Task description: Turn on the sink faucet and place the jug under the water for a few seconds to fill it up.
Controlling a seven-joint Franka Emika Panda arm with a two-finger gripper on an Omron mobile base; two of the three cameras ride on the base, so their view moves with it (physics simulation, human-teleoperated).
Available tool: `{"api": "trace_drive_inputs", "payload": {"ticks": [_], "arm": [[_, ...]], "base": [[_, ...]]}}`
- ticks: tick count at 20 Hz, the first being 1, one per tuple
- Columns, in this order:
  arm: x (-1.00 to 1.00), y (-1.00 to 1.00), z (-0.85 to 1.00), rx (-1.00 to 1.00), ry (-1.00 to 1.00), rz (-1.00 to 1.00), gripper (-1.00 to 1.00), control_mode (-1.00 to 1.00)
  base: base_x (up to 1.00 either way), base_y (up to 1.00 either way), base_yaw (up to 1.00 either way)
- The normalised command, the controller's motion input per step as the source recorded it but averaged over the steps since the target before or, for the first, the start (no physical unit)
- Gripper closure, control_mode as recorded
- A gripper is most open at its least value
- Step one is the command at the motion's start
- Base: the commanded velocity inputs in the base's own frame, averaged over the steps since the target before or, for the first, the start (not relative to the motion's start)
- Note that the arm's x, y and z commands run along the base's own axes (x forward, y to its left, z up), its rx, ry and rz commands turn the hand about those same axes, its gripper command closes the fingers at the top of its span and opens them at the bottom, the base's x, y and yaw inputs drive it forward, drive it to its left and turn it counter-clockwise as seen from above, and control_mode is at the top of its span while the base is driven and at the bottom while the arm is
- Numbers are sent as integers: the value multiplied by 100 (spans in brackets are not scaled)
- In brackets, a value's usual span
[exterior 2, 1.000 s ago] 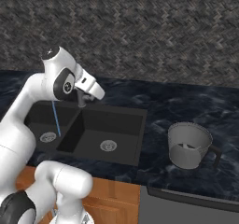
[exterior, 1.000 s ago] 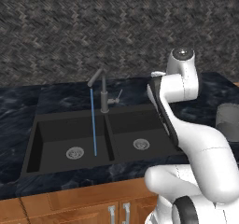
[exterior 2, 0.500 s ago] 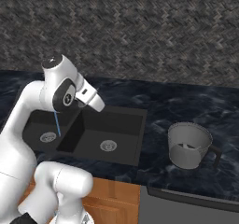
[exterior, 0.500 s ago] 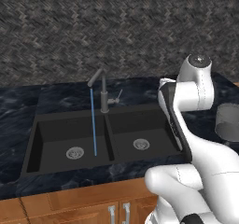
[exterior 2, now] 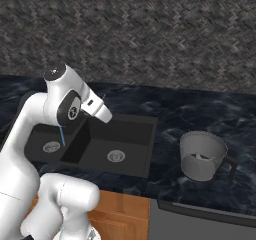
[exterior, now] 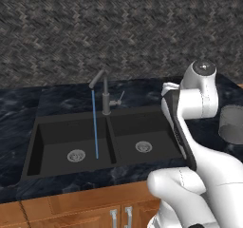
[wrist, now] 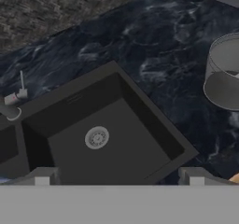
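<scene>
The sink faucet (exterior: 103, 92) stands behind the divider of the black sink (exterior: 142, 112), its spout angled over the left basin. The water (exterior: 95, 127) falls from it as a thin blue line into that basin (exterior 2: 61, 134). The jug (exterior 2: 204, 155) stands upright on the dark counter right of the sink, also at the right edge of the left base view (exterior: 232, 122). My gripper (wrist: 119, 177) hovers over the right basin, open and holding nothing, with the jug (wrist: 224, 73) off to its right. In the right base view the white hand (exterior 2: 97, 109) points down and to the right.
A dark marbled counter (exterior 2: 190, 114) runs around the sink, backed by a grey herringbone wall (exterior: 118, 27). Wooden cabinet doors (exterior: 71, 213) sit below the front edge. A grey appliance top (exterior 2: 200, 221) lies below the jug. The right basin's drain (wrist: 96, 137) is bare.
The arm has swung right, away from the faucet, and the hand now hangs over the right basin. The water keeps running and the jug has stayed put.
</scene>
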Motion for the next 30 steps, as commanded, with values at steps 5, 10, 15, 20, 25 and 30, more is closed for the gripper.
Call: {"api": "trace_drive_inputs", "payload": {"ticks": [5, 10, 15, 20, 25, 30], "arm": [[-18, -1, 0, 0, 0, 0, -100, -100], [-59, -14, -1, 0, 0, 0, -100, -100], [-47, -47, 0, 1, 0, 0, -100, -100], [-16, -65, 0, 4, 0, -1, -100, -100], [0, -18, 0, 1, 0, 0, -100, -100], [0, 21, 0, 0, 0, 0, -100, -100]], "base": [[0, 0, 0], [0, 0, 0], [0, 0, 0], [0, 0, 0], [0, 0, 0], [0, 0, 0]]}}
